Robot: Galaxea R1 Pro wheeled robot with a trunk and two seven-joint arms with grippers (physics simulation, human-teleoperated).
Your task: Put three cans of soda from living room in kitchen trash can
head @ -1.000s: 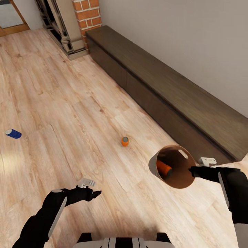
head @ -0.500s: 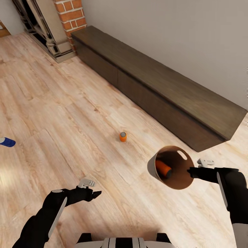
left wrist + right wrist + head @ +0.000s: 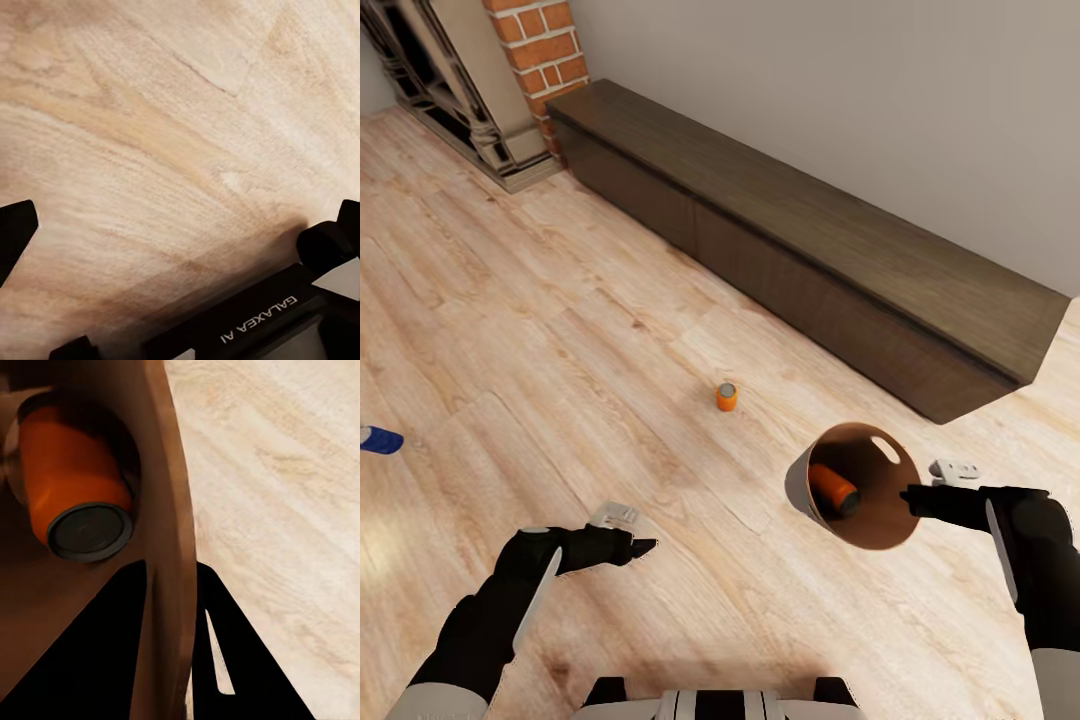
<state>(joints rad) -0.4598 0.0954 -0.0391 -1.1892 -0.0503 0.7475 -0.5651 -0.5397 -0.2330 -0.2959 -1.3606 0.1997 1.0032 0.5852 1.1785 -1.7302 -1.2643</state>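
a pale wood-plank floor [image 3: 560,330] ran up to a plain grey wall [image 3: 840,110], along which stood a long dark low cabinet [image 3: 810,250], with a red-brick fireplace [image 3: 535,45] and its dark ornate surround [image 3: 440,90] at the far corner, all evenly lit.

the tash can [image 3: 810,478], grey outside and coppery-brown inside with a slot cut-out near its rim, hangs tilted above the wooden floor. one orange can [image 3: 832,487] lies on its side inside it. a second orange can [image 3: 727,396] stands upright on the floor. the dark blue can [image 3: 380,439] lies on its side, well apart.
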